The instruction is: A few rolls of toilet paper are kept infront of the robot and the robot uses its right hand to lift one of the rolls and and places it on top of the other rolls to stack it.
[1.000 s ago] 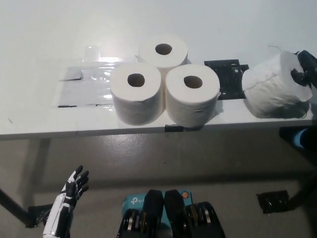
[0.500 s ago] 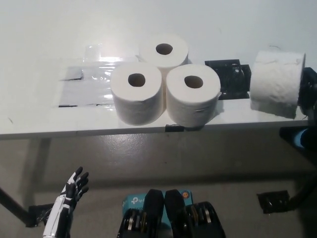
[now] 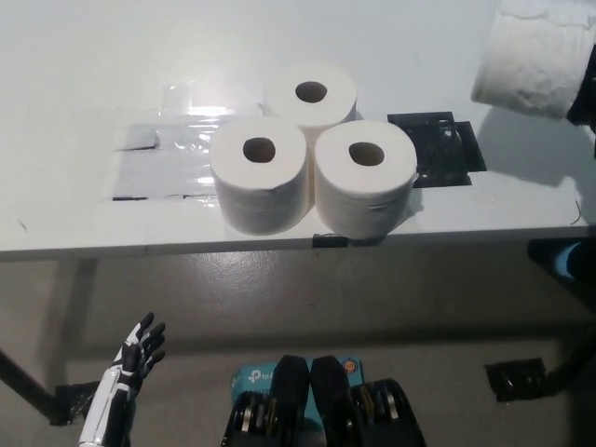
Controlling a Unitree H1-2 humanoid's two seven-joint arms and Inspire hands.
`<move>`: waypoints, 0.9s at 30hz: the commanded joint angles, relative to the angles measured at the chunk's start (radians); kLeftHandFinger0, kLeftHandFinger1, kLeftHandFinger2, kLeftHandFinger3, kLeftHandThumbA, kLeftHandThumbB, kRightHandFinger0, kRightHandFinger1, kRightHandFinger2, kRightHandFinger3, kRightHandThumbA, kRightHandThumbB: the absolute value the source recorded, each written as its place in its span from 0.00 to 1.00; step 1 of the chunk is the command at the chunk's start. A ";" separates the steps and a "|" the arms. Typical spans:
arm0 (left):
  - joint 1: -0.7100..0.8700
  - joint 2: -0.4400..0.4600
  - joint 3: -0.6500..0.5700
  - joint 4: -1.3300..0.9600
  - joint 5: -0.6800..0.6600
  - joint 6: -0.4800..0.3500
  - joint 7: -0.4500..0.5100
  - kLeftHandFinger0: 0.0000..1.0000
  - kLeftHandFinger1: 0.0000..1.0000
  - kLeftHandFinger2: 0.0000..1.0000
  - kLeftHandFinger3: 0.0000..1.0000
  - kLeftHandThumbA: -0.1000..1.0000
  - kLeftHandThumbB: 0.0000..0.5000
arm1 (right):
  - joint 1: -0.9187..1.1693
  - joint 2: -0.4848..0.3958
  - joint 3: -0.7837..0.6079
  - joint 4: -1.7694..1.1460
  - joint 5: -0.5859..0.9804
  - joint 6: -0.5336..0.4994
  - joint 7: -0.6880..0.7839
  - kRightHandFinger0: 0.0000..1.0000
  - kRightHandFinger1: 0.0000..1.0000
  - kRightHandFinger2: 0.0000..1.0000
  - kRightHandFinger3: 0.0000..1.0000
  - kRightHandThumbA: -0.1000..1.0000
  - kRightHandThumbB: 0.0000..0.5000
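We hold the lifted roll (image 3: 533, 58) clear of the table (image 3: 74, 74) at the far right, its long axis tipped sideways; our right hand (image 3: 585, 88) is mostly out of frame, so its grip looks closed on the roll but we cannot confirm. The three standing rolls (image 3: 312, 149) lie well to the left with open air above them, while our left hand (image 3: 138, 352) rests low, fingers spread.

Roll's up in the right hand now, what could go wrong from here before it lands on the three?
The lifted roll is tilted and looks crumpled, and the right hand holding it is mostly out of frame, so grip security is unclear; it may slip. The three standing rolls sit near the table front edge; an off-centre landing might knock one off. The left hand rests low, away.
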 commanded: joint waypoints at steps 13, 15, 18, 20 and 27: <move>0.002 0.012 0.010 -0.028 0.000 -0.022 -0.002 1.00 1.00 1.00 1.00 1.00 0.29 | -0.135 -0.009 0.161 -0.180 0.014 0.066 0.007 0.00 0.00 0.00 0.00 0.21 0.00; -0.001 0.013 0.009 -0.026 0.004 -0.020 -0.001 1.00 1.00 1.00 1.00 1.00 0.30 | -0.136 -0.005 0.189 -0.214 0.012 0.081 0.007 0.00 0.00 0.00 0.00 0.19 0.00; 0.000 0.013 0.009 -0.028 0.000 -0.016 -0.002 1.00 1.00 1.00 1.00 1.00 0.30 | -0.145 -0.001 0.238 -0.233 -0.007 0.090 -0.001 0.00 0.00 0.00 0.00 0.23 0.00; 0.000 0.014 0.009 -0.027 -0.003 -0.017 -0.005 1.00 1.00 1.00 1.00 1.00 0.30 | -0.151 0.006 0.241 -0.237 0.010 0.095 -0.002 0.00 0.00 0.00 0.00 0.21 0.00; -0.005 0.013 0.010 -0.023 0.000 -0.021 -0.002 1.00 1.00 1.00 1.00 1.00 0.29 | -0.176 0.029 0.286 -0.264 -0.011 0.121 -0.026 0.00 0.00 0.00 0.00 0.15 0.00</move>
